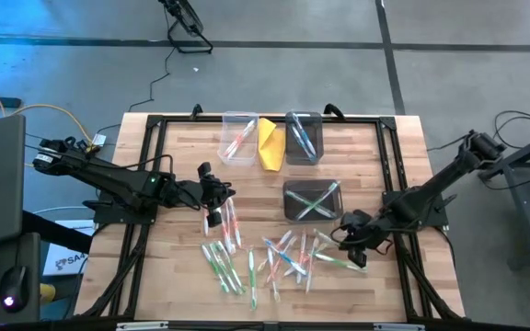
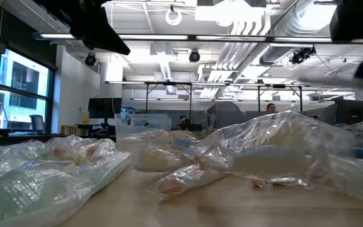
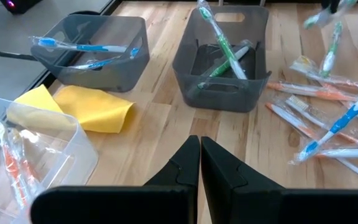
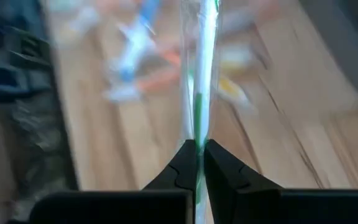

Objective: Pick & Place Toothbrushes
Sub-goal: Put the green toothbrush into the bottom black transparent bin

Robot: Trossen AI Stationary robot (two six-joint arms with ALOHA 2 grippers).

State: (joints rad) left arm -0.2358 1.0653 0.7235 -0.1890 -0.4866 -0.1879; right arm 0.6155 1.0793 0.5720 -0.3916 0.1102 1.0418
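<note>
The right end effector [image 4: 196,163], right of the worktop's [image 1: 173,267] centre, is clamped on 1 green wrapped toothbrush [image 4: 199,74]. The left end effector [image 3: 200,163], fingers together and empty, hovers left of centre. More toothbrushes [image 1: 279,256] lie scattered along the front edge.

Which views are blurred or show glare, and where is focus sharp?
Right wrist view: table smeared, only the green toothbrush in the shut jaws reads clearly. Low view: near wrappers soft, ceiling lights glaring. Left wrist view: bins sharp.
</note>
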